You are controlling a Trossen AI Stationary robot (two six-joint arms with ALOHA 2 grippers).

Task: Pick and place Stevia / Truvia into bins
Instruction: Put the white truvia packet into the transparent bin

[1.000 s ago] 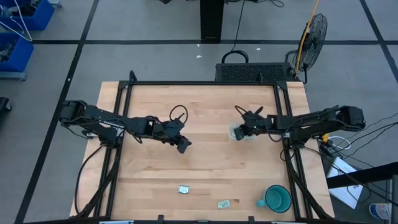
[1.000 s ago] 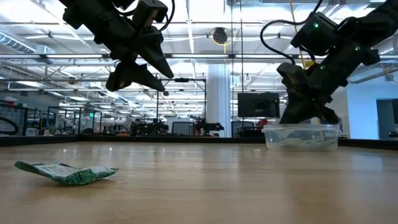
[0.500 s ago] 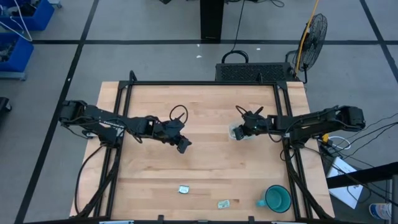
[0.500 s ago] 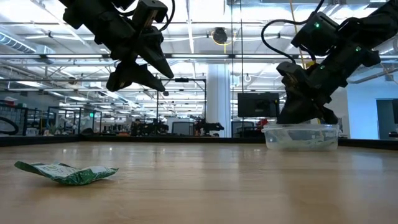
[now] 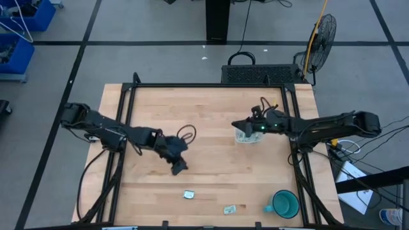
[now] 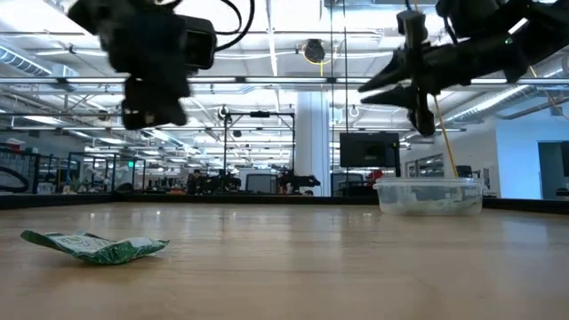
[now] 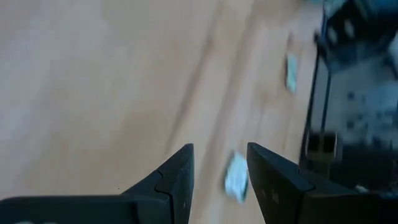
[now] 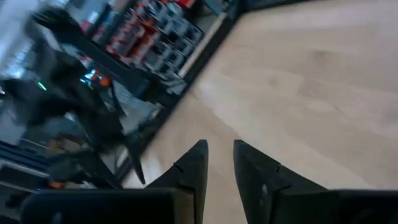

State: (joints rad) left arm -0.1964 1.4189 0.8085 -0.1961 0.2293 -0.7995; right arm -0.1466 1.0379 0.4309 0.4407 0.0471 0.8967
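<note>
High view is showing the left hand (image 5: 179,167) hovering released above a sachet (image 5: 188,194) lying on the wooden surface (image 5: 211,108), another sachet (image 5: 230,209) sitting beside the teal mug (image 5: 284,204). Right hand (image 5: 238,124), fingers parted and empty, is hanging over the clear tub (image 5: 248,135).

Dark jointed arms, looping black cables

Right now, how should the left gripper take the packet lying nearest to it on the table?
From straight above: the packet lies flat on the table, so the open left gripper should close its fingers on the two long edges, pinching across the narrow width.
</note>
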